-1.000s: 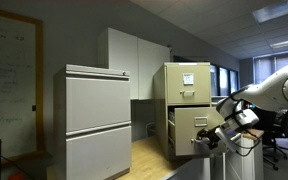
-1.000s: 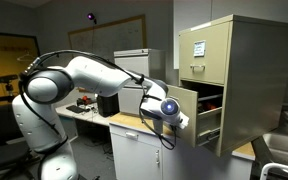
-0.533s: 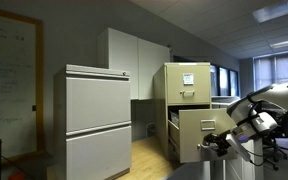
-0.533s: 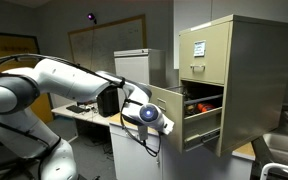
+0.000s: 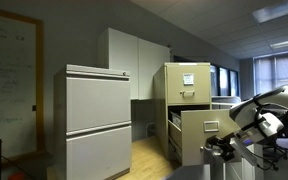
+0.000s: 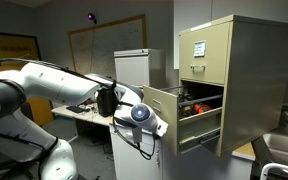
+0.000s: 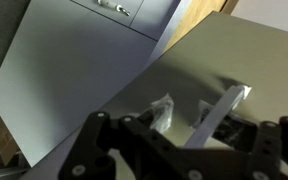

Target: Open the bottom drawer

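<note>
The bottom drawer of the narrow beige filing cabinet stands pulled partly out in both exterior views; its tan front faces the arm and dark contents show inside. My gripper is at the drawer front, its fingers partly open near the small metal handle. It also shows in an exterior view. The upper drawer with a white label is closed.
A wide light-grey cabinet stands beside the beige one. A counter with a white cabinet lies behind the arm. Office chairs stand behind the gripper.
The gripper has moved away from the cabinet and the bottom drawer has slid further out with it, from slightly open to partly open.
</note>
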